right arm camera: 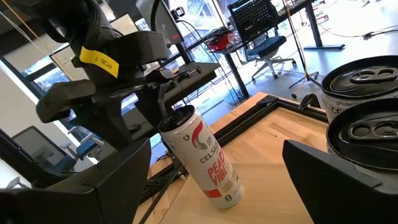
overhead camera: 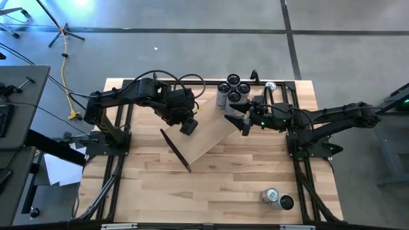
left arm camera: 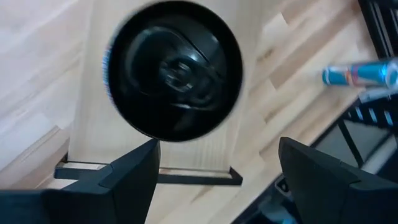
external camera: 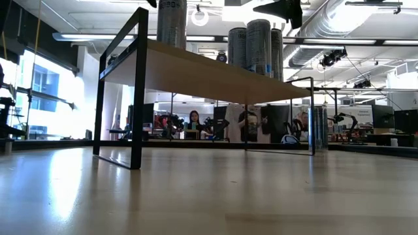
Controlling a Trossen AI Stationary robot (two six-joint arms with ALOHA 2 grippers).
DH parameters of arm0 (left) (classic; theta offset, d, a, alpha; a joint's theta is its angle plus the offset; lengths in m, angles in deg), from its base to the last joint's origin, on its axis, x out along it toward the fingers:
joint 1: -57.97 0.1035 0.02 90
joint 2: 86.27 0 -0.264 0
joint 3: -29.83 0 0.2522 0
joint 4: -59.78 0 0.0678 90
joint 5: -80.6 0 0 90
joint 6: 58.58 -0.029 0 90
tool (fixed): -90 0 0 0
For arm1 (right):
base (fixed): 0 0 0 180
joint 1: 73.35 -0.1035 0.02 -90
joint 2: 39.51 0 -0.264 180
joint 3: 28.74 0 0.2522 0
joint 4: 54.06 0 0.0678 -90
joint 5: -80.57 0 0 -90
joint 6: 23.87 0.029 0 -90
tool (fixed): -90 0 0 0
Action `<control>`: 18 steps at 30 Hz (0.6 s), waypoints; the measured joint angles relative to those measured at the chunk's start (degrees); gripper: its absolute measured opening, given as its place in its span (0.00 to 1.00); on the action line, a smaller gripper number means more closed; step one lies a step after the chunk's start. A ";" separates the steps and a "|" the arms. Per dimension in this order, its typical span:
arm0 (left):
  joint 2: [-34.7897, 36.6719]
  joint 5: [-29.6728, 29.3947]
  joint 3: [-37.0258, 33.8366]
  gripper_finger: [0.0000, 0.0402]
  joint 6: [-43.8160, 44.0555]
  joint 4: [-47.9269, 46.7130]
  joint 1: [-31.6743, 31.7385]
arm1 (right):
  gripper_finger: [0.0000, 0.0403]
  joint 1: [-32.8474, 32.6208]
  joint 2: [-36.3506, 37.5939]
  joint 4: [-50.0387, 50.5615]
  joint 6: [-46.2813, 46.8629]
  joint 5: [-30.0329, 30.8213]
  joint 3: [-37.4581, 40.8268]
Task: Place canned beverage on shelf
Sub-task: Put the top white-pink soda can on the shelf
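My left gripper (overhead camera: 187,128) hangs spread wide, holding nothing, above a white Celsius can (right arm camera: 202,157) w/ red "PEACH VIBE" lettering and dark top, standing on the pale wood shelf (overhead camera: 214,137) at table centre. Right gripper (overhead camera: 245,125), also wide open and empty, waits at 3 o'clock; four dark-topped cans (overhead camera: 232,89) at 12
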State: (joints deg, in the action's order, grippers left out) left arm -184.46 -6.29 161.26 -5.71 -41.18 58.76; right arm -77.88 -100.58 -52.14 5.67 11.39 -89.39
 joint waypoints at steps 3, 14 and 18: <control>0.00 2.66 0.00 0.74 -4.00 -0.02 0.01 | 0.87 0.00 0.01 0.00 0.02 0.00 0.00; 3.32 5.29 4.24 0.74 -12.68 -2.50 -1.64 | 0.87 0.00 0.00 -0.02 0.02 0.02 0.00; 5.61 4.44 5.49 0.74 -15.54 -1.08 -3.08 | 0.87 0.00 0.00 -0.02 0.02 0.92 0.00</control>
State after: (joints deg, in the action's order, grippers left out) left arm -178.86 -1.85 166.75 -21.25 -42.26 55.68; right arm -77.88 -100.59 -52.16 5.69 12.31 -89.39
